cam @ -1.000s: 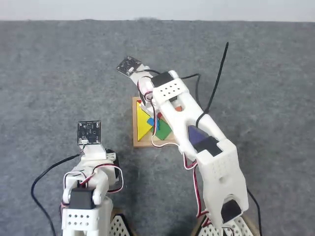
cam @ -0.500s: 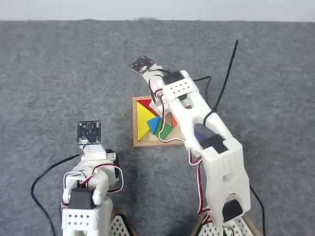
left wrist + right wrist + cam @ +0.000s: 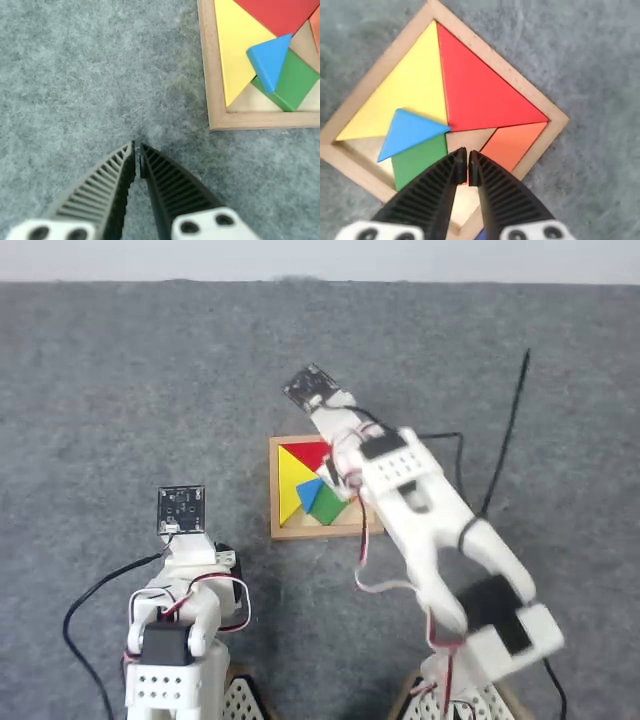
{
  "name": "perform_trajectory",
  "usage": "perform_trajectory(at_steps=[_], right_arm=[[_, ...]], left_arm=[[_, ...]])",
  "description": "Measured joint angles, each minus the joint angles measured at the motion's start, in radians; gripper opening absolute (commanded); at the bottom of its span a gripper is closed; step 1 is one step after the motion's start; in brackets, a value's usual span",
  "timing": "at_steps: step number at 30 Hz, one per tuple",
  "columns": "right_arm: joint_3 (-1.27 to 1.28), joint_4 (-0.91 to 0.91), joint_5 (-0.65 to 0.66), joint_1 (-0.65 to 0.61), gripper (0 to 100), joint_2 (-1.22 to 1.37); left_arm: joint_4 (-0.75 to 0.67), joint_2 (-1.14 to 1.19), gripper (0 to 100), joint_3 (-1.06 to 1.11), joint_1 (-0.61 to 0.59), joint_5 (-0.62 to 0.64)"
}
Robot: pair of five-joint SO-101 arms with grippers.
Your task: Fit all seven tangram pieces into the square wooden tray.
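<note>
Holding the right end effector [image 3: 464, 154] closed and empty, just above the middle of the square wooden tray [image 3: 559, 120]. Keeping the left end effector [image 3: 136, 148] closed and empty too, low over the table [image 3: 75, 75] near a tray corner.

Swinging the right arm rightward across the high view over the last second, uncovering the red triangle [image 3: 475, 90], now lying flush beside the yellow triangle [image 3: 410, 95]. Judging those two as settled. Leaving the blue triangle [image 3: 407, 130] skewed, overlapping the yellow edge and the green square [image 3: 415, 161], seemingly riding on top rather than seated, with bare wood showing nearby.

Counting only five pieces inside, including the orange piece [image 3: 511, 142] against the rim. Covering the tray's right side with the arm in the high view. Catching a dark blue sliver under the fingers in the right wrist view, too cut off to identify.
</note>
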Motion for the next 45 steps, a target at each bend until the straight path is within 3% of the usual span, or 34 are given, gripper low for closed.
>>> perform_trajectory(at_steps=[6, 10, 15, 28, 39, 45], right_arm=[[0.049, -0.092, -0.011, -0.032, 0.7, -0.037], [-0.021, -0.120, -0.029, -0.046, 0.7, 0.087], [-0.112, -0.120, -0.032, -0.052, 0.7, 0.218], [-0.132, -0.008, -0.040, -0.058, 0.6, 0.224], [0.120, -0.071, -0.040, -0.114, 0.6, 0.040], [0.130, -0.077, -0.040, -0.155, 0.6, 0.028]], left_arm=[[0.000, 0.000, 1, 0.000, 0.000, 0.000], [0.000, 0.000, 1, 0.000, 0.000, 0.000], [0.000, 0.000, 1, 0.000, 0.000, 0.000], [0.000, 0.000, 1, 0.000, 0.000, 0.000], [0.000, 0.000, 1, 0.000, 0.000, 0.000], [0.000, 0.000, 1, 0.000, 0.000, 0.000]])
